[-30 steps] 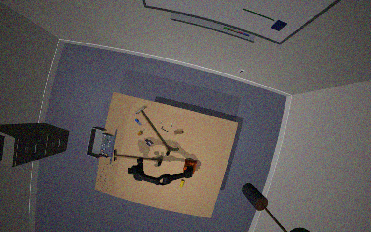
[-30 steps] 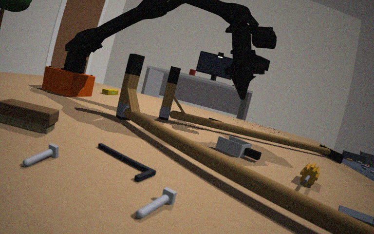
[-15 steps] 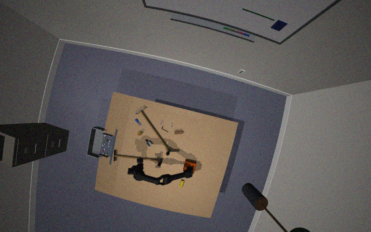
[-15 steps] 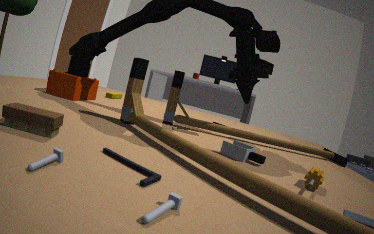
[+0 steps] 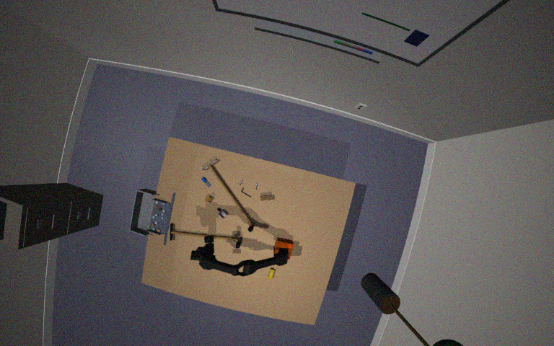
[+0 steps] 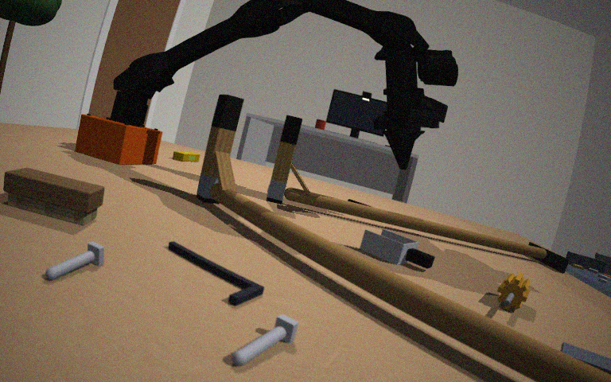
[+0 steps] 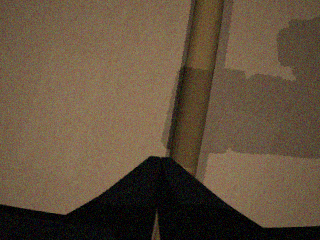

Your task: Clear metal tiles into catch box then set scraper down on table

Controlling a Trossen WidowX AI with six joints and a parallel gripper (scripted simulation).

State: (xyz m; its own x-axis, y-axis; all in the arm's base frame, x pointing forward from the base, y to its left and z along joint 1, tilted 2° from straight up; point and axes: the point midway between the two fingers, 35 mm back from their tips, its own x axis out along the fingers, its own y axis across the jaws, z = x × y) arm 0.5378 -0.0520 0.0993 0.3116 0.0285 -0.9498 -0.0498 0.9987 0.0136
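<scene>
My gripper (image 6: 404, 165) (image 7: 161, 159) is shut and empty, pointing down above the table. A long wooden-handled tool with a dark blade, seemingly the long scraper (image 5: 200, 233) (image 6: 405, 219) (image 7: 200, 90), lies below it; its handle passes just beyond the fingertips in the wrist view. Its blade end (image 5: 172, 231) (image 6: 554, 261) is by the near edge of the steel bench plate (image 5: 165, 224). Several small tiles (image 5: 162, 209) are scattered on the plate. The grey catch box (image 5: 136, 213) adjoins the plate's far end; its contents are too small to tell.
A second long-handled tool (image 5: 231, 193) (image 6: 360, 270) with a pale head lies diagonally. Nearby are a blue object (image 5: 205, 182), a yellow gear (image 5: 209, 197) (image 6: 513, 292), a grey clamp-like piece (image 5: 222, 212) (image 6: 389, 247), bolts, a hex key (image 6: 212, 267) and a brown block (image 5: 267, 196) (image 6: 53, 193).
</scene>
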